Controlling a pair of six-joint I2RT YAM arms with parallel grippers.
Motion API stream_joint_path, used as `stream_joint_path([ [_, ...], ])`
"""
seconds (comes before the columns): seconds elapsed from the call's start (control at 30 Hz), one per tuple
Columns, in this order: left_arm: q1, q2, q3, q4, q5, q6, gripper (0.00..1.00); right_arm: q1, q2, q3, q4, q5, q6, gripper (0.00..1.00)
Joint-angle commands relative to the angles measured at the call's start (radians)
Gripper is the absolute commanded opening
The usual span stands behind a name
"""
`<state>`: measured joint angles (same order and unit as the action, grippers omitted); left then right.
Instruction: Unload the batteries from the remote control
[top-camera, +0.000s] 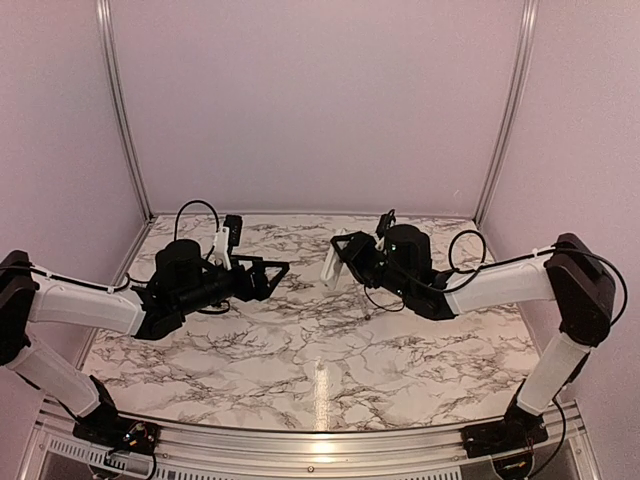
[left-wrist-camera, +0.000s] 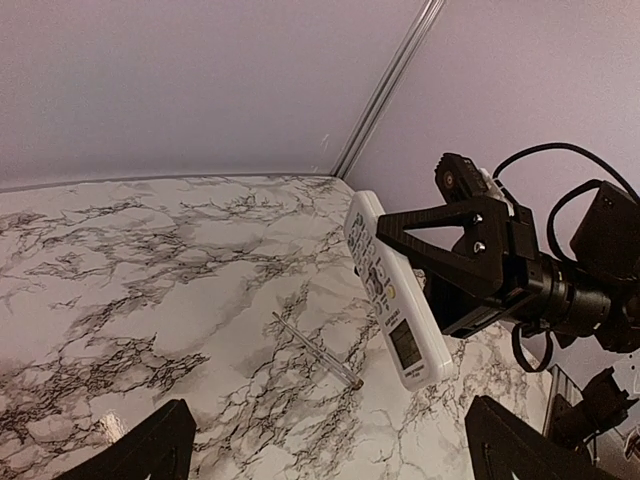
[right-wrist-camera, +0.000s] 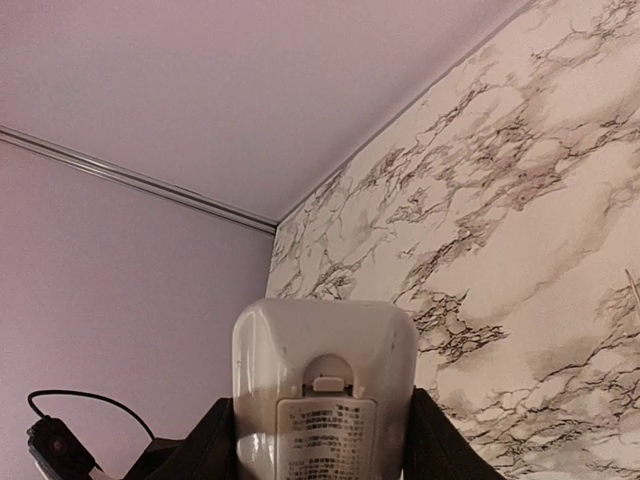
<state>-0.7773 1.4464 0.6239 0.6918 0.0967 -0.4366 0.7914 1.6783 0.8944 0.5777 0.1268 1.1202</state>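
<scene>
The white remote control (top-camera: 330, 260) is held off the table in my right gripper (top-camera: 343, 250), which is shut on its sides. In the right wrist view its back (right-wrist-camera: 325, 370) faces the camera, the battery cover closed with its latch in place, and a black finger (right-wrist-camera: 200, 450) on each side. In the left wrist view its button and display face (left-wrist-camera: 395, 290) shows, tilted, with the right gripper (left-wrist-camera: 450, 245) behind it. My left gripper (top-camera: 277, 274) is open and empty, a short way left of the remote; its fingertips (left-wrist-camera: 150, 450) frame the bottom corners. The batteries are hidden.
A thin grey rod (left-wrist-camera: 315, 348) lies on the marble table (left-wrist-camera: 150, 280) below the remote, beyond my left gripper's fingers. Lilac walls with metal corner posts (top-camera: 120, 110) close the back and sides.
</scene>
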Motion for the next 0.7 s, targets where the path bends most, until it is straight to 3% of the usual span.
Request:
stream_joint_path([
  [0.0,-0.023,0.022,-0.021,0.084,0.014,0.034,0.99,0.035,0.039,0.055,0.098,0.082,0.092,0.27],
  [0.27,-0.071,0.055,-0.006,0.107,-0.018,0.077,0.99,0.11,0.068,0.106,0.11,0.17,0.155,0.28],
  [0.67,-0.136,0.081,0.013,0.097,-0.165,0.137,0.99,0.176,0.105,0.142,0.152,0.186,0.201,0.25],
])
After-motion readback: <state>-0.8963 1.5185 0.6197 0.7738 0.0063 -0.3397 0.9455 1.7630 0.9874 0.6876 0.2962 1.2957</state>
